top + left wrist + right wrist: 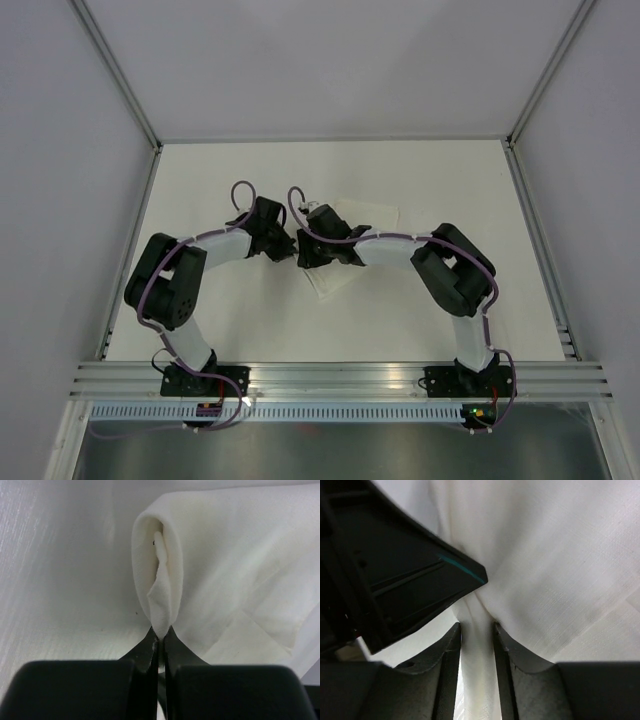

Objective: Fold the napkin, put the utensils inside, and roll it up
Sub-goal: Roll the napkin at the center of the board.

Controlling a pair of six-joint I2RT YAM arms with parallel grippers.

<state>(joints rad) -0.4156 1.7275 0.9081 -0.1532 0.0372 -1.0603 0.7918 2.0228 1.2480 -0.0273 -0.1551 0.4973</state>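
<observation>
Napkin [370,213]: lies crumpled and partly lifted at mid-counter [230,180], under the point where the two arms meet. Only its far edge and one near corner show past the arms in the top view.

Left wrist view: a pleat of cloth stands up in a tall narrow loop, its lower tip drawn down into the left hand [160,637]. That hand is clenched on the napkin; the fingers meet with only the thin cloth between them. The rest of the sheet drapes away to the right, one crease running diagonally.

Right wrist view: a bunched fold fills the gap of the right hand [477,632], with wrinkles fanning out from the mouth. Judged not a grasp on the napkin, since the fingers stand apart and are opening there. The left hand's dark finger sits just beside it, upper left, nearly touching the same fold. A teal streak [462,567] runs along that finger's edge; I cannot tell what it is.

Reasoning: one pinch and one opening hand close together on one ridge suggest the hands are raising an edge to carry it over, so the folding step.
</observation>
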